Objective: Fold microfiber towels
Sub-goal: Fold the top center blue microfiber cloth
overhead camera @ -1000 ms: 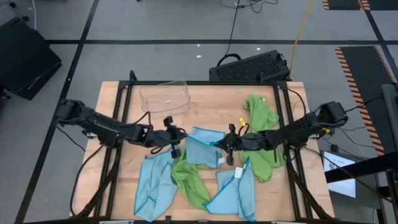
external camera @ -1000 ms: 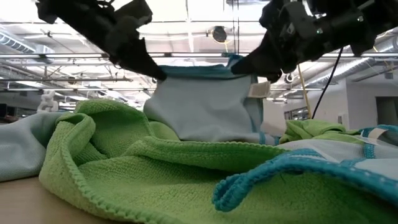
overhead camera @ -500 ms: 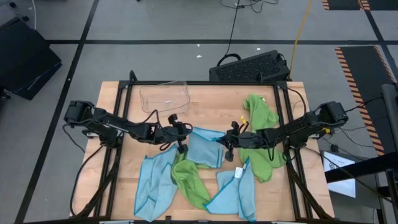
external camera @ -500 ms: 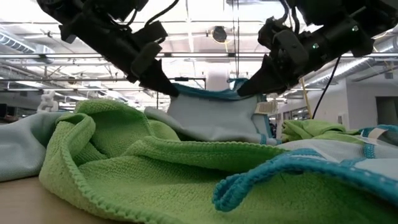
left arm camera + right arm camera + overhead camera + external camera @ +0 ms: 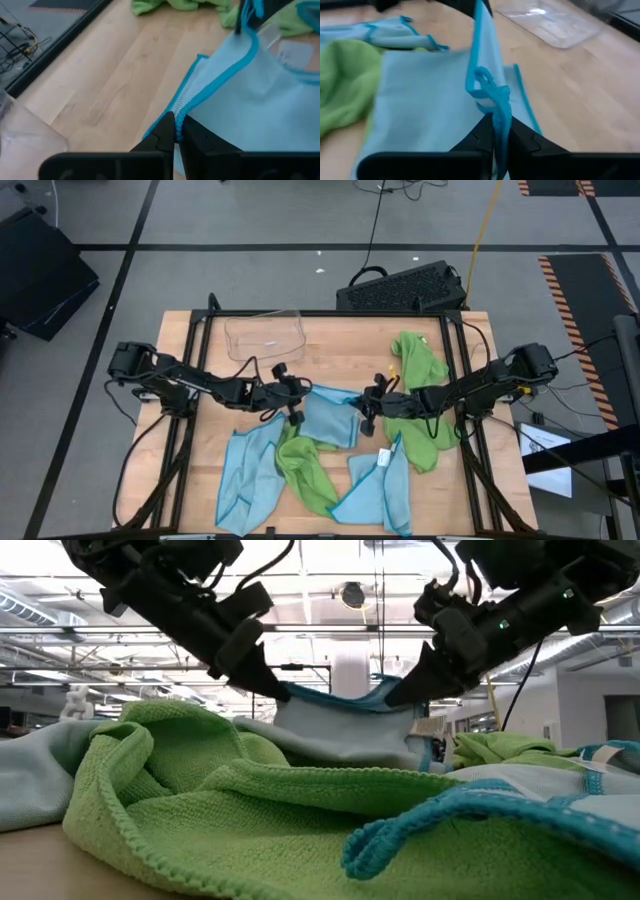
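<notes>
High view: the left tool (image 5: 293, 406) and right tool (image 5: 366, 411) each pinch a corner of one light blue towel (image 5: 330, 418) at mid-bench (image 5: 330, 345), its top edge stretched between them just above the wood. Other blue and green towels (image 5: 303, 473) lie around it (one green towel (image 5: 418, 370) beside the right arm).

- Both arms are dark, near black, built of slim jointed links with bulkier blocky housings at the joints.
- Thin black cables loop loosely beside the wrists.
- Each gripper, left gripper (image 5: 296, 417) and right gripper (image 5: 365, 420), ends in two tapered black fingers.
</notes>
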